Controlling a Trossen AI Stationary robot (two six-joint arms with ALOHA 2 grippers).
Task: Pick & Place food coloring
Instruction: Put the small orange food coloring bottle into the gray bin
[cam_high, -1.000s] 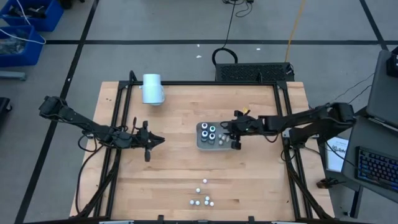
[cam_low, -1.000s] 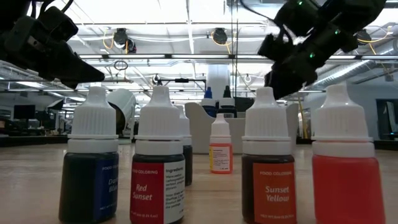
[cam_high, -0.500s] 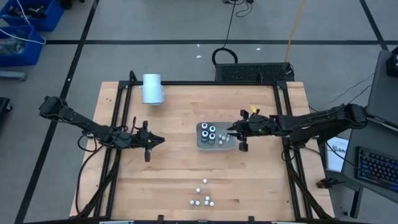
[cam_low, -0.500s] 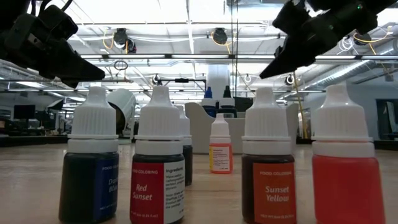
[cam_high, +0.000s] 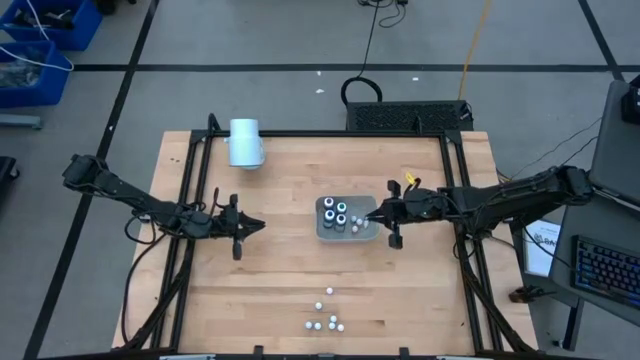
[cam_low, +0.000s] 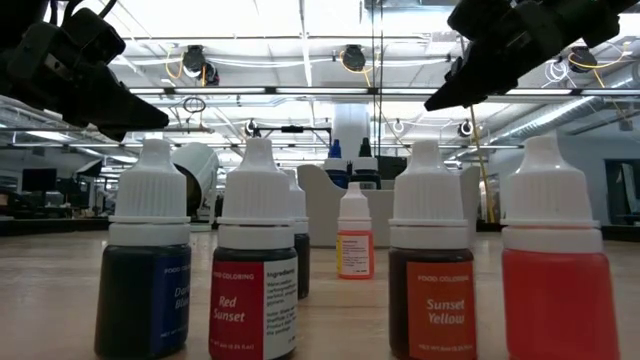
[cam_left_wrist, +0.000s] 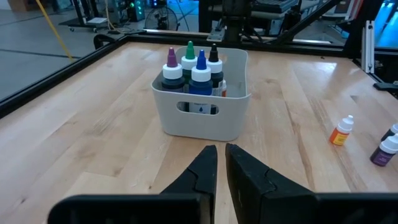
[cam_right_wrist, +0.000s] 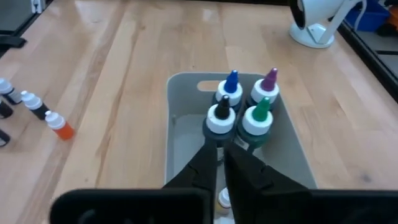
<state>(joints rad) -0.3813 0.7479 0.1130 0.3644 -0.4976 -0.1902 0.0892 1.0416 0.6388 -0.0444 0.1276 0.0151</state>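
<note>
The grey tray (cam_high: 346, 220) sits near the middle of the wooden surface (cam_high: 280, 260), with bare wood open all round it. Four dark food coloring bottles (cam_right_wrist: 239, 112) with blue, purple, green and black tips stand clustered at one end inside it; smaller white-capped bottles (cam_high: 325, 322) stand loose at 6 o'clock near the front edge. The right gripper (cam_high: 372, 213) hangs over the tray, jaws narrowed together, holding nothing. The left gripper (cam_high: 257, 225) waits at 9 o'clock, jaws closed and empty.
</note>
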